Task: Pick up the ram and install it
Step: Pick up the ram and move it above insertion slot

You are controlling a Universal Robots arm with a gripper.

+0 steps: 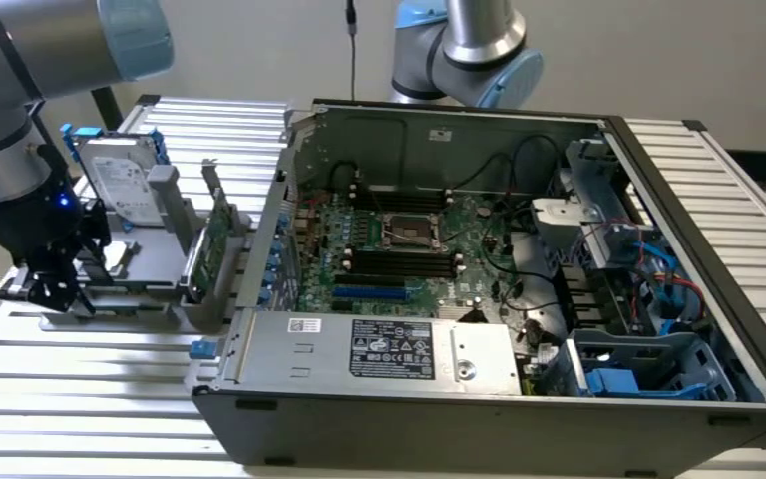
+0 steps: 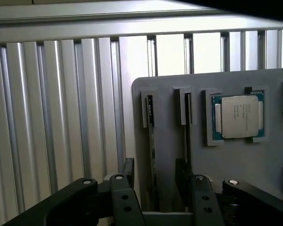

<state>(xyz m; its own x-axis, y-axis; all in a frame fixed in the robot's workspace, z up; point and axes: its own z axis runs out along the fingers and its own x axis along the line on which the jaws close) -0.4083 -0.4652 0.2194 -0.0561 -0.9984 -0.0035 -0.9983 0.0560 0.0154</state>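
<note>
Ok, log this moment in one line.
tool: open, fingers either side of ram | ram: on edge in holder slot | CPU: in holder

One open computer case [image 1: 490, 419] was counted on one slatted table [image 1: 77, 399], with one motherboard [image 1: 470, 215] and one power supply [image 1: 370, 349] inside it. Two robot arms were seen, a near arm [image 1: 11, 120] and a far arm [image 1: 470, 45]. One hard drive [image 1: 117, 180] and one expansion card [image 1: 210, 249] were held in one grey rack [image 1: 157, 317]. Two sticks were counted in its slots, one ram stick [image 2: 153, 146] and a second ram stick [image 2: 187, 141], beside one processor [image 2: 238, 117]. Two fingers [image 2: 128, 169] were shown on the one gripper [image 2: 154, 172]
</note>
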